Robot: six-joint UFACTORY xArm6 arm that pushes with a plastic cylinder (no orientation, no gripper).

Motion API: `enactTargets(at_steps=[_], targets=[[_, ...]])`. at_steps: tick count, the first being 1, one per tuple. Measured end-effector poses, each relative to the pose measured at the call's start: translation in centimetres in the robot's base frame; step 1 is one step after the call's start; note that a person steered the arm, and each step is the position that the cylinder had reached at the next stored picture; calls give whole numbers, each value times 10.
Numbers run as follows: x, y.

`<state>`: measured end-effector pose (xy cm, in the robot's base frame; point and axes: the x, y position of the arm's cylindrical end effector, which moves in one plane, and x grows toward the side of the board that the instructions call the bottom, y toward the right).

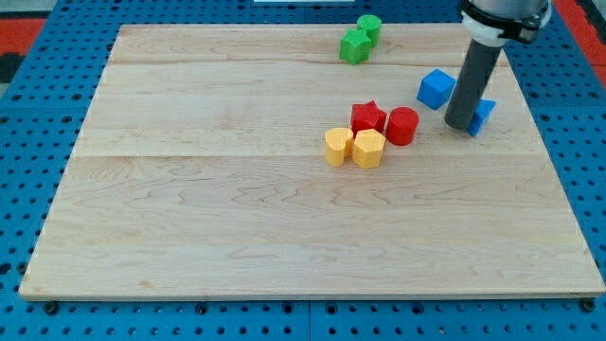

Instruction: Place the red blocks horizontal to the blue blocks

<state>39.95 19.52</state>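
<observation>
step: my tip (461,126) between blue cube (436,88) and second blue block (484,114), touching the latter; bare rod, nothing held | red star (367,116), red cylinder (402,125) sit view-left, slightly lower | next: likely nudge reds up level | count: 2 blue; 2 red; 2 yellow (354,147); 2 green (360,38) | wooden surface (237,218)

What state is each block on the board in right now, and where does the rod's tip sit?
Blue cube: alone, at the view's left of the rod.
Second blue block: partly hidden behind the rod.
Red star: touching the red cylinder.
Red cylinder: upright, apart from both blue blocks.
Two yellow blocks: side by side, touching.
Two green blocks: touching, near the view's top.
My tip: between the blue blocks, against the second.
</observation>
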Motion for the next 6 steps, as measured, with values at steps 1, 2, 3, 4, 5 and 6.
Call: enactTargets(at_steps=[1, 2, 3, 4, 5, 6], targets=[[10, -41], [4, -98], [-13, -174], [-39, -194], [-17, -119], [53, -28]])
